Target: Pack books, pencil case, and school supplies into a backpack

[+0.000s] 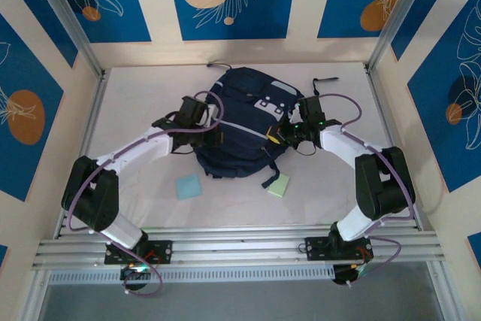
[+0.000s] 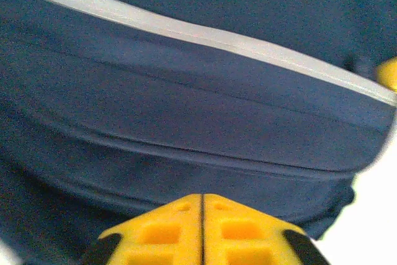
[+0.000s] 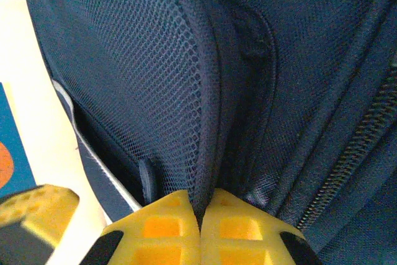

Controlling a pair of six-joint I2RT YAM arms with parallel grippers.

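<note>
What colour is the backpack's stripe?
Pale grey stripe on the navy backpack; clearest in left wrist view.

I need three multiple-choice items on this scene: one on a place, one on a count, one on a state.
1. The blue pad lies: A on the table, near-left of the backpack; B on the backpack; C inside the backpack.
2. Pads on the table: A one; B two; C four.
3. The right gripper is: A wide open; B holding a pad; C shut on a backpack edge.
Key: 1 A, it lies flat on the table; 2 B, blue pad and green pad; 3 C, its fingers pinch the backpack edge.
</note>
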